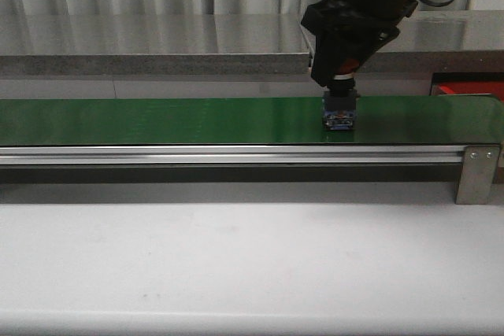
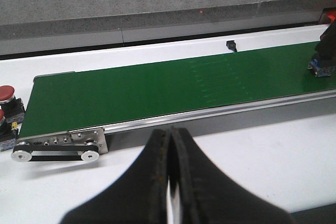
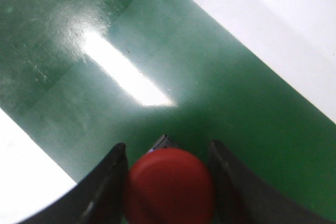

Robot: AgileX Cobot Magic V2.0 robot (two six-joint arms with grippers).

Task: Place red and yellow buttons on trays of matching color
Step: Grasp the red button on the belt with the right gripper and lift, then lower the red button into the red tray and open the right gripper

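My right gripper (image 3: 167, 182) jaws clamped on red button (image 3: 169, 184), sitting on green conveyor belt (image 1: 157, 120) near its right end. Left gripper (image 2: 170, 182) jaws together, empty. No tray reached; placement remains.

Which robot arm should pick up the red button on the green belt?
The right one. Its gripper already sits around the red button on the green belt, a finger on each side. The left gripper is shut and hangs over the white table, far from that button.
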